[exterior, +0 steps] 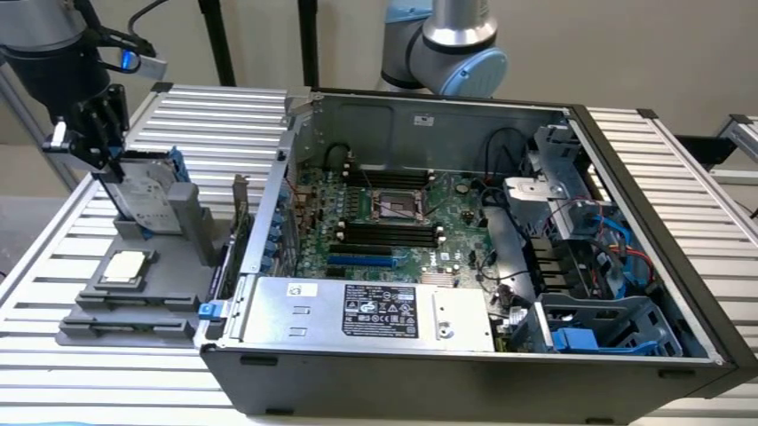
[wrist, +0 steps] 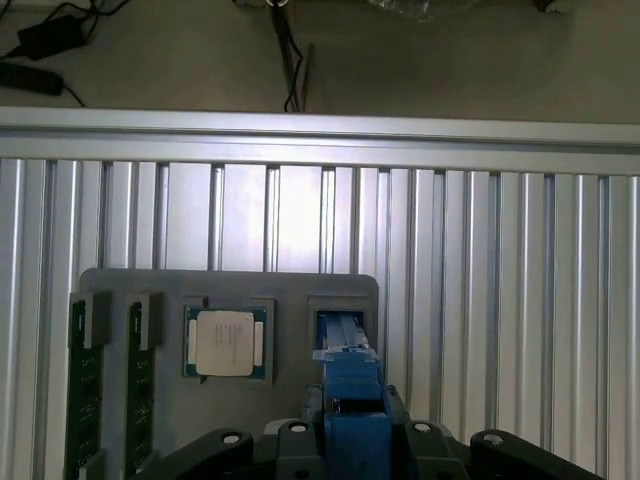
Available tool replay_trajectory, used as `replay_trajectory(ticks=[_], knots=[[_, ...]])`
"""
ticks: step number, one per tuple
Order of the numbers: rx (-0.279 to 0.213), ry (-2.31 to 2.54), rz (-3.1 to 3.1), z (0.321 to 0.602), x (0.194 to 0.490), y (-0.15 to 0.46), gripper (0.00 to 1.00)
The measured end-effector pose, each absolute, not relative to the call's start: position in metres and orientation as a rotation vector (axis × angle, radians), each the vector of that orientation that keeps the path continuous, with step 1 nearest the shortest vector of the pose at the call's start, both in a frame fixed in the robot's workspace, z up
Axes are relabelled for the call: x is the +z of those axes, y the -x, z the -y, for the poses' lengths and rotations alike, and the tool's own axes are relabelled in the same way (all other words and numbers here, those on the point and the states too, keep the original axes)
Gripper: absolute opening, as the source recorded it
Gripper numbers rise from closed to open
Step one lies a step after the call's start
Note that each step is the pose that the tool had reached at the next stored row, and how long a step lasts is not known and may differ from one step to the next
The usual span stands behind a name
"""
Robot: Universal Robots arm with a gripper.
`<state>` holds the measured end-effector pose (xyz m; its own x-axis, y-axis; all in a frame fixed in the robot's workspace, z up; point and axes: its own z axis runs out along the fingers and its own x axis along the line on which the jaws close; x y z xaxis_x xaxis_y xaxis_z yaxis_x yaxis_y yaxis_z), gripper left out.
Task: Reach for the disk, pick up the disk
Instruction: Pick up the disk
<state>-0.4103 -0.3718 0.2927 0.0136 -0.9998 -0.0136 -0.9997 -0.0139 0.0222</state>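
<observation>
Disk (exterior: 152, 197) standing on edge in its slot at the back of the grey holder tray (exterior: 130, 312), silver face with the white label showing, blue carrier around the rim. And the gripper (exterior: 106, 169) is right on it, down over the upper corner at the exterior view's left. From the wrist view the blue edge of the disk (wrist: 350, 375) rises out of the slot straight between the black fingers (wrist: 392, 405), which sit pressed against it on both sides: a pinch on the carrier, with the lower edge down in the holder tray (wrist: 290, 290).

Just beside the slot, the small square chip (exterior: 124, 266) lies flat in its own pocket (wrist: 228, 342). Past that, two dark green memory sticks (wrist: 85, 385) lie in their grooves. All of it rests on the slatted aluminium table (exterior: 71, 390), and to the exterior view's right, the open computer case (exterior: 474, 382) lies with its motherboard exposed.
</observation>
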Motion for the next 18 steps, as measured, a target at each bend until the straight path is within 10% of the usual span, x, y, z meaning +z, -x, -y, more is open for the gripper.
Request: replay_trajectory(ticks=[18], knots=[[-0.040,-2.232,2.201,0.372,0.333,0.406,0.33]])
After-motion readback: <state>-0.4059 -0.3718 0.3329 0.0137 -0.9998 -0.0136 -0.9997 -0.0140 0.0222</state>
